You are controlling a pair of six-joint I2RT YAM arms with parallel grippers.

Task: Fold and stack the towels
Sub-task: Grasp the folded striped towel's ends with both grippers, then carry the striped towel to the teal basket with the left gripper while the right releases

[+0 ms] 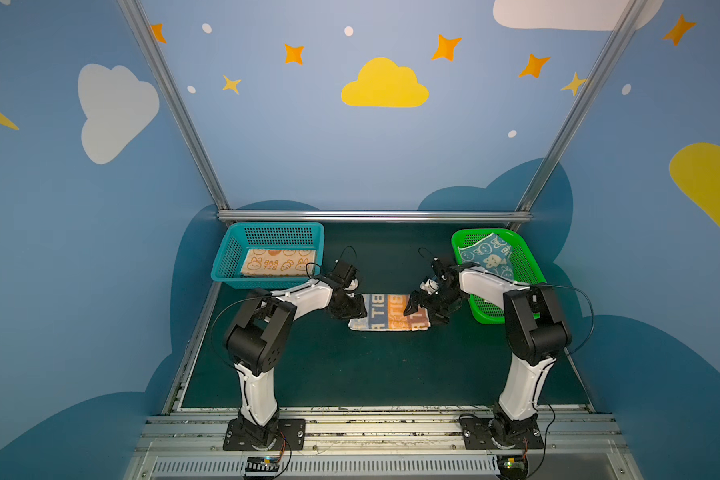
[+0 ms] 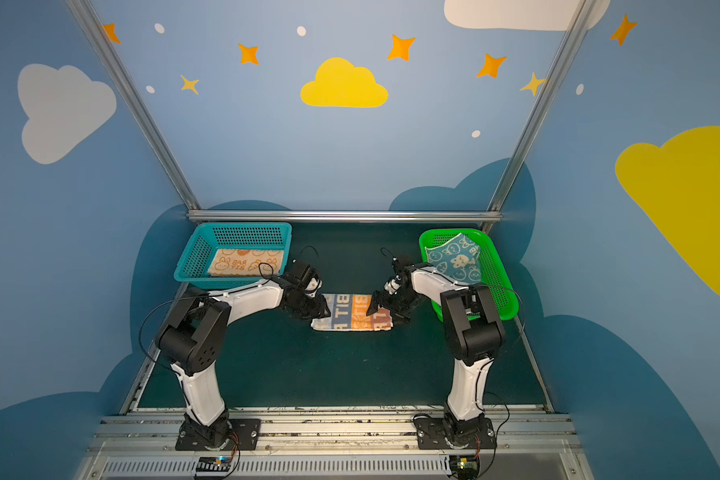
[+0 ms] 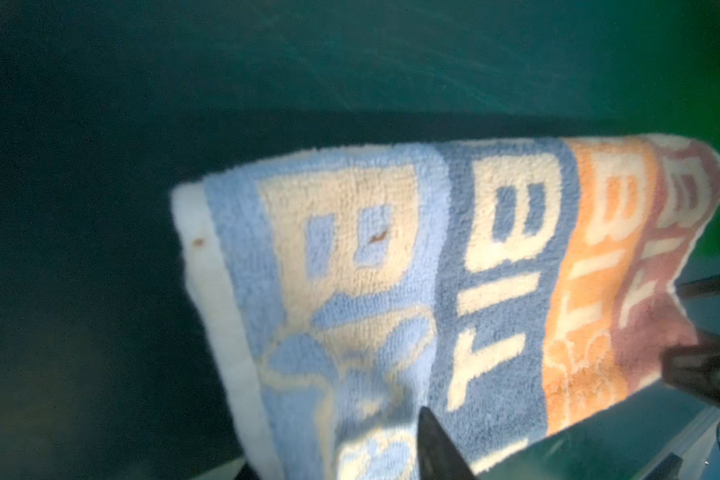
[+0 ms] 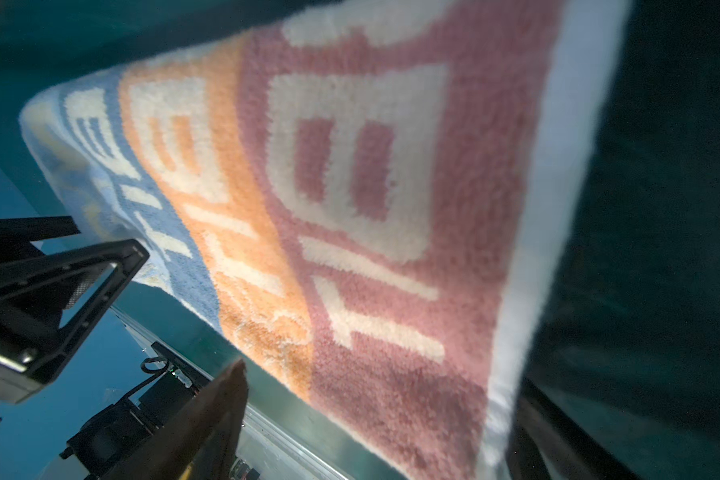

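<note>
From the near edge of the mat (image 1: 350, 374) both your arms rise, bend at the elbow and reach inward and down to the middle. There the striped towel (image 1: 385, 313) lies folded into a long band. Your right gripper (image 1: 425, 315) stands spread wide, the band's right end between its fingers (image 4: 213, 424). Your left gripper (image 1: 352, 309) sits at the left end. Both fingertips show in its wrist view, one only barely, standing apart with the cloth between them. At the far left corner the orange-cream towel (image 1: 279, 262) lies flat in the teal basket (image 1: 225, 266). At the far right corner the blue-cream towel (image 1: 491, 257) lies rumpled in the green basket (image 1: 533, 266), which your right arm partly hides
</note>
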